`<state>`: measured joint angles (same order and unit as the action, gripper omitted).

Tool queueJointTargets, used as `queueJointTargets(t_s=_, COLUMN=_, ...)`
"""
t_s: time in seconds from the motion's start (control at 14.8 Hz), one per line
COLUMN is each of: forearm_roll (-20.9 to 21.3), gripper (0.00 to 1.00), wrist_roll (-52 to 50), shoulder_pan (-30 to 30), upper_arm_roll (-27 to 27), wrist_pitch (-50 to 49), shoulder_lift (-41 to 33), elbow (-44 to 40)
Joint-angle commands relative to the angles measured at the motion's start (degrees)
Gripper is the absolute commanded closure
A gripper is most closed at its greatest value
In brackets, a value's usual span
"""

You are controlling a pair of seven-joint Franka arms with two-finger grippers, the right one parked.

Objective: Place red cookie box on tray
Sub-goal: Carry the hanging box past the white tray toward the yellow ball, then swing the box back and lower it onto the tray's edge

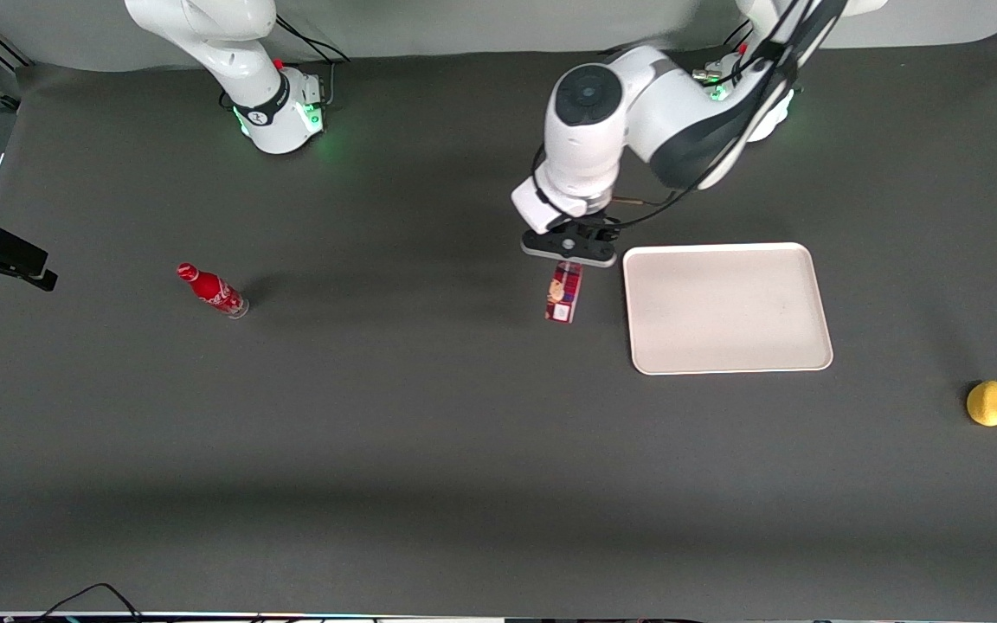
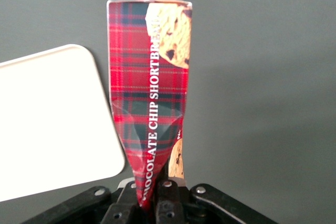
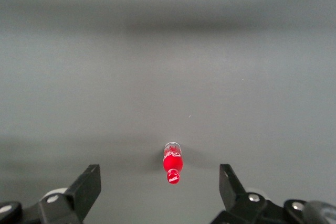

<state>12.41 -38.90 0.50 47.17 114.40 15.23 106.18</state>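
Note:
The red cookie box is a long narrow tartan box with cookie pictures. My left gripper is shut on one end of it, and the box is crushed where the fingers pinch it. In the left wrist view the box sticks out from the gripper over the dark table. The tray is a flat off-white rectangle with a low rim, lying beside the box toward the working arm's end. Its rounded corner shows in the left wrist view. The box is beside the tray, not over it.
A small red bottle lies on the table toward the parked arm's end; it also shows in the right wrist view. A yellow lemon sits near the working arm's end, nearer the front camera than the tray.

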Motion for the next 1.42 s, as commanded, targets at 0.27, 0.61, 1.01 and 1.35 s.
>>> queueJointTargets(t_s=0.27, forearm_roll=-11.18, gripper=1.00, wrist_roll=26.65, shoulder_pan=3.55, upper_arm_roll=-19.63, wrist_pitch=-15.24, shoulder_lift=-9.96, elbow=-7.91)
queueJointTargets(t_s=0.61, forearm_roll=-11.18, gripper=1.00, wrist_roll=39.31, shoulder_pan=3.64, upper_arm_roll=-34.41, wrist_pitch=-18.06, shoulder_lift=-13.20, elbow=-8.45)
queueJointTargets(t_s=1.01, forearm_roll=-11.00, gripper=1.00, wrist_roll=41.88, shoulder_pan=4.51, upper_arm_roll=-42.25, wrist_pitch=-11.86, shoulder_lift=-18.65, elbow=5.93)
queueJointTargets(t_s=1.35, forearm_roll=-11.00, gripper=1.00, wrist_roll=48.20, shoulder_pan=5.83, upper_arm_roll=-46.29, wrist_pitch=6.59, shoulder_lift=-20.76, elbow=23.86)
